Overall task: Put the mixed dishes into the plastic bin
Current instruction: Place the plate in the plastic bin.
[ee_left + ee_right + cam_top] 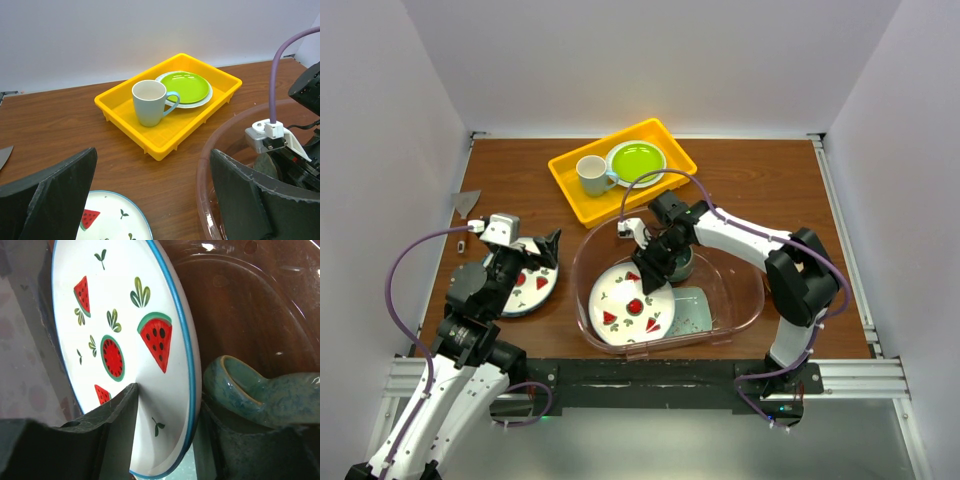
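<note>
The plastic bin [745, 300] sits in the middle of the table. In it a white plate with watermelon motifs [632, 305] leans tilted, beside a mint-green tray [698, 312] and a dark teal mug [682, 263]. My right gripper [650, 265] is inside the bin, opening at that plate's upper rim. In the right wrist view the gripper [170, 405] has one finger on the plate's face [125, 320] and one behind it, with the mug [260, 390] close by. My left gripper [535, 250] is open above a second watermelon plate [530, 288] on the table left of the bin. In the left wrist view that gripper [152, 190] is open over this plate [112, 220].
A yellow tray [582, 195] at the back holds a white mug [592, 175] and a lime-green plate [636, 160]. The left wrist view also shows the tray [170, 132] and the bin rim [210, 150]. A grey spatula [468, 203] lies at the table's left edge.
</note>
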{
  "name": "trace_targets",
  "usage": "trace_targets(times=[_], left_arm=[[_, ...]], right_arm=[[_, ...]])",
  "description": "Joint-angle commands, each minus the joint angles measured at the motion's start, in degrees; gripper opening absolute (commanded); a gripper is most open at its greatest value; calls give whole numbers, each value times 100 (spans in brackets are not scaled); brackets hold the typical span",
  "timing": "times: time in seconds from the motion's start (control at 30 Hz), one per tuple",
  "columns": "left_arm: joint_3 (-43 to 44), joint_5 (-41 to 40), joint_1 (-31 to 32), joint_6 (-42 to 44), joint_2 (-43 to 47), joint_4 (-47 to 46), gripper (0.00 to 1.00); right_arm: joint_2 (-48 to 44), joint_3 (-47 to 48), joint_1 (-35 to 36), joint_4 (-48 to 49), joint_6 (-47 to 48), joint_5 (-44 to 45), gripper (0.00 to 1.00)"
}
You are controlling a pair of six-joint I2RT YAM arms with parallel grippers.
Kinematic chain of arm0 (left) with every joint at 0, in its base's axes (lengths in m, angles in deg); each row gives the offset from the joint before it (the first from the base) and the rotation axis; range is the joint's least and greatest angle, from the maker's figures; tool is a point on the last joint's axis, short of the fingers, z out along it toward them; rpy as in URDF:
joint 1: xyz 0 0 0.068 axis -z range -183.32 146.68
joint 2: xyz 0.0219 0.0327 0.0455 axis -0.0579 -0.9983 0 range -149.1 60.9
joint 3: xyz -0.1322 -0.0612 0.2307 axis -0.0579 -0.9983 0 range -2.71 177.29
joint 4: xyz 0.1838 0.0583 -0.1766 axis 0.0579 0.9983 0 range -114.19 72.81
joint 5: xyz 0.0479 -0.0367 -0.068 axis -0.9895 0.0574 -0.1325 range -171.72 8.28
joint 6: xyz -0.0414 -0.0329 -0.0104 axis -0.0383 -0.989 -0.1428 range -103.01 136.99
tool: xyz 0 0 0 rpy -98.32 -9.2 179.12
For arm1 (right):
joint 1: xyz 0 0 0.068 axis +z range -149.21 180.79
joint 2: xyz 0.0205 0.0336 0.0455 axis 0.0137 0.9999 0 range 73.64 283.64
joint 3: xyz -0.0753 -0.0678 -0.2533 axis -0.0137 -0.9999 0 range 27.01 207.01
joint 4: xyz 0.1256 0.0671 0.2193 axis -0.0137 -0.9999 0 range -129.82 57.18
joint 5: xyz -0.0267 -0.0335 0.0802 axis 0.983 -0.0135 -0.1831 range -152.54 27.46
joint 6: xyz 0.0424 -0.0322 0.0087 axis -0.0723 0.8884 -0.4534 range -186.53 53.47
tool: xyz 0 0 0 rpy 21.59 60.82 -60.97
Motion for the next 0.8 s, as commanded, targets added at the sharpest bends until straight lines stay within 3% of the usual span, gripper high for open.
trace_targets(times=[0.0,0.77], left_arm=[[-33,-51,4,84,7,-263,100],[-33,-42,4,84,33,-263,100]], right_arm=[[38,260,-13,109,118,469,50],[-418,-65,-13,74,399,909,65]])
